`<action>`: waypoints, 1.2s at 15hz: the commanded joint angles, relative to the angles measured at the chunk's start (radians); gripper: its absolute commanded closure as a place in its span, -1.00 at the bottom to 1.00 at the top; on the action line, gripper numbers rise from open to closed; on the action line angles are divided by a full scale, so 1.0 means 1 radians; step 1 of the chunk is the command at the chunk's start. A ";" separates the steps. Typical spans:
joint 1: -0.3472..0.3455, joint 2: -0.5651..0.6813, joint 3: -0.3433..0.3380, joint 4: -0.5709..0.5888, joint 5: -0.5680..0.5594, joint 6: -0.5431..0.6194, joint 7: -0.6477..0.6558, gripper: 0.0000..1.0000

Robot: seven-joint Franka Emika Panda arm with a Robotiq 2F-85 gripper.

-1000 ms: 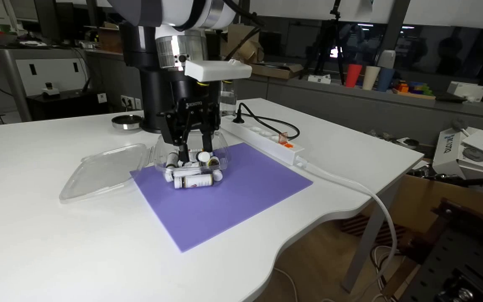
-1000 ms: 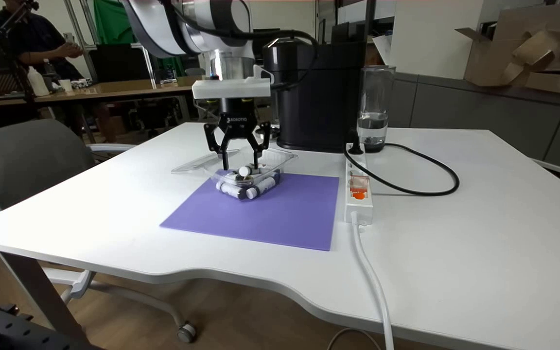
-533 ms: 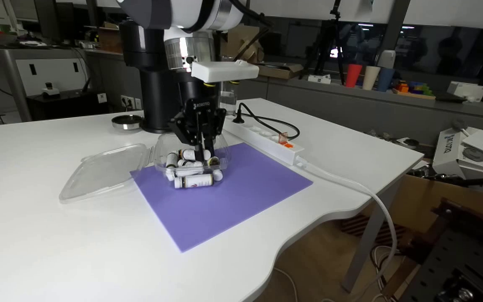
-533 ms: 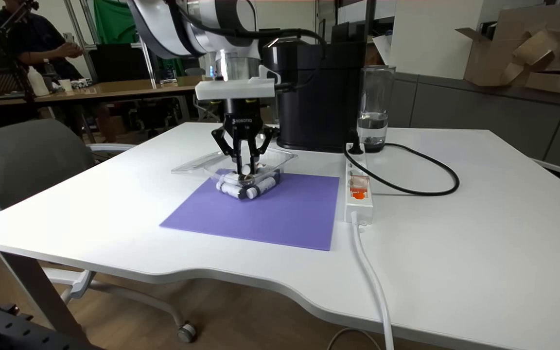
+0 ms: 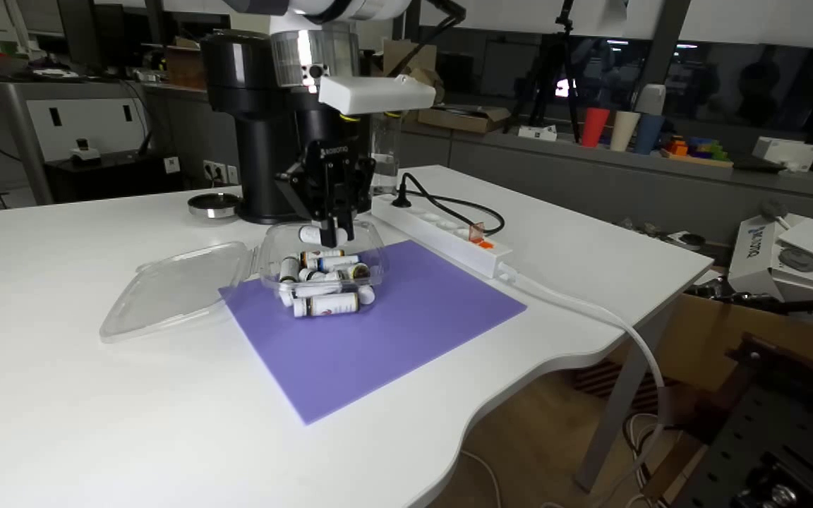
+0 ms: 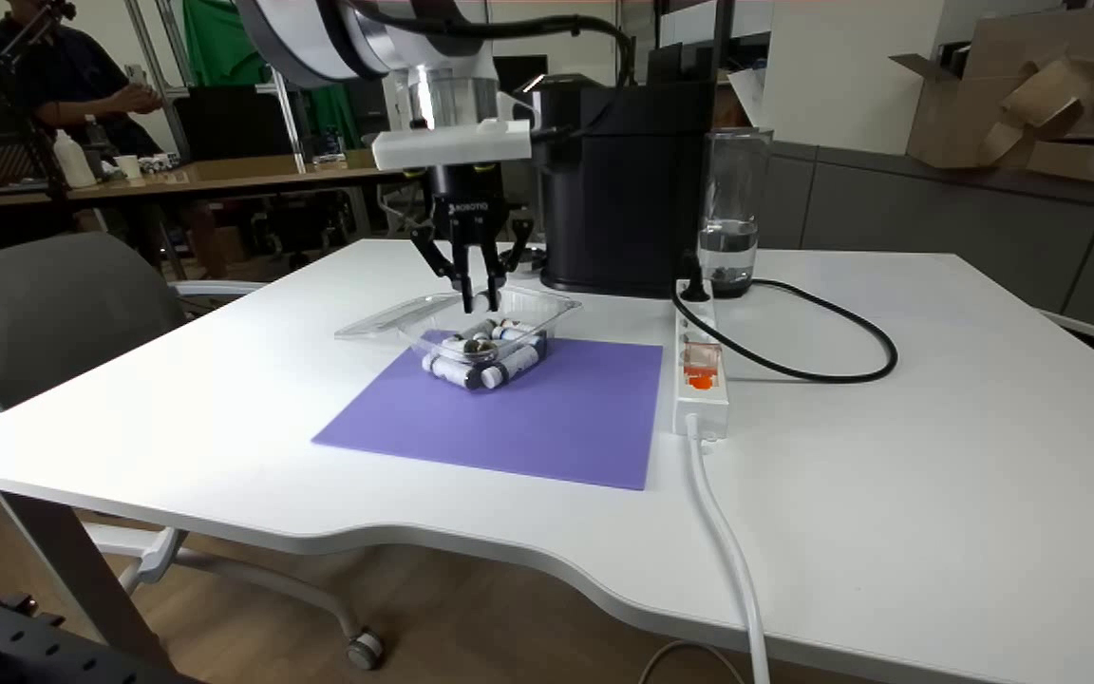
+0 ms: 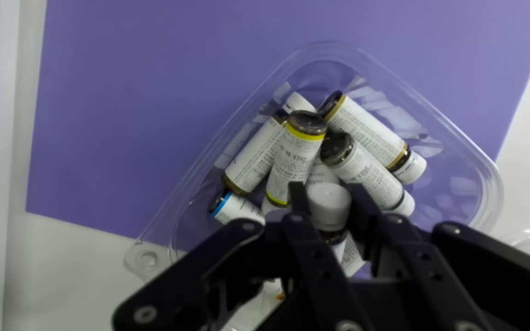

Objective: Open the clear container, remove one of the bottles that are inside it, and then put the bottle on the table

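Black and two-fingered, the tool (image 5: pixel 338 238) is seen in an exterior view with its tips drawn to a narrow gap, clamped on one held bottle (image 5: pixel 310 234). This lies roughly level over the clear container (image 5: pixel 377 261); its height relative to the rim is hard to judge from this angle. The remaining bottles (image 5: pixel 325 305) lie piled inside. The lid (image 5: pixel 173 293) is folded back beside the container. Beneath is a purple mat (image 5: pixel 378 346) on the white surface (image 5: pixel 96 409). A power strip (image 5: pixel 442 229) lies alongside the mat.

In an exterior view, a black machine (image 6: pixel 618 199) stands behind the container, near a glass vessel (image 6: pixel 729 249) partly filled with liquid. A black cable (image 6: pixel 822 381) loops across the surface. A grey chair (image 6: pixel 53 313) stands at the table edge.

In the wrist view, the tips flank the white cap (image 7: pixel 329 202) of the held bottle. The tool blocks sight of most of its body and of the container's near side. Two rim corners extend past the mat.
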 commanded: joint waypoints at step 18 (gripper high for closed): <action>-0.049 -0.134 -0.260 -0.355 -0.270 0.515 0.384 0.87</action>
